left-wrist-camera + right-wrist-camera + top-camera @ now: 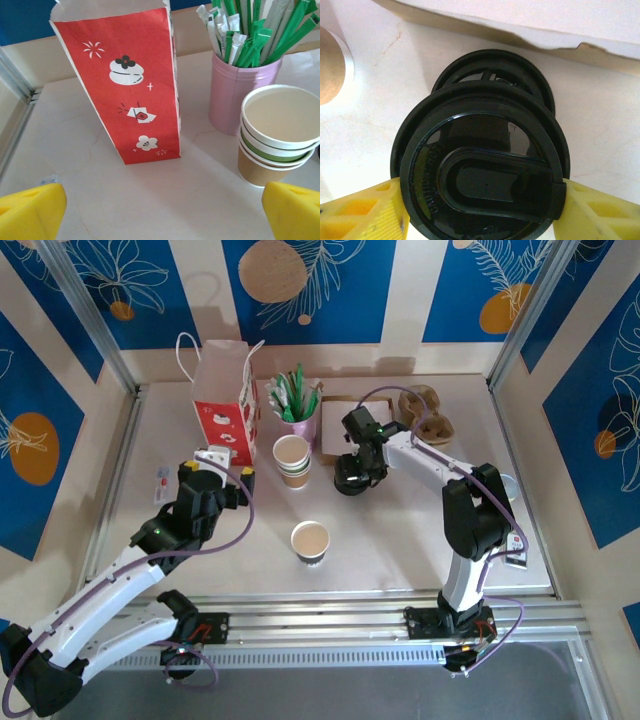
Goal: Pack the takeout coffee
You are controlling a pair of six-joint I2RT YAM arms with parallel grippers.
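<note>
From above, the red-and-white paper bag with white cord handles [225,405] stands upright at the back of the pale worktop [400,540]; just right of the bag stands a pink cylindrical holder of green and white wrapped sticks [298,422]; a stack of brown-and-white paper cups [292,460] stands right of the bag and nearer the arms; a single white paper cup [310,541] stands nearer still; a brown moulded cardboard cup carrier [430,418] lies well to the bag's right; the left tool [222,465] hovers just in front of the bag; the right tool [352,472] is over a pile of round black plastic lids [350,486], right of the bag beyond the cups.

In the left wrist view, the left tool's yellow fingertips [30,210] stand fully apart with nothing between them, facing the bag.

In the right wrist view, the right tool's yellow fingers [360,212] press both sides of the top black lid [480,170], part-closed on it above the pile.
</note>
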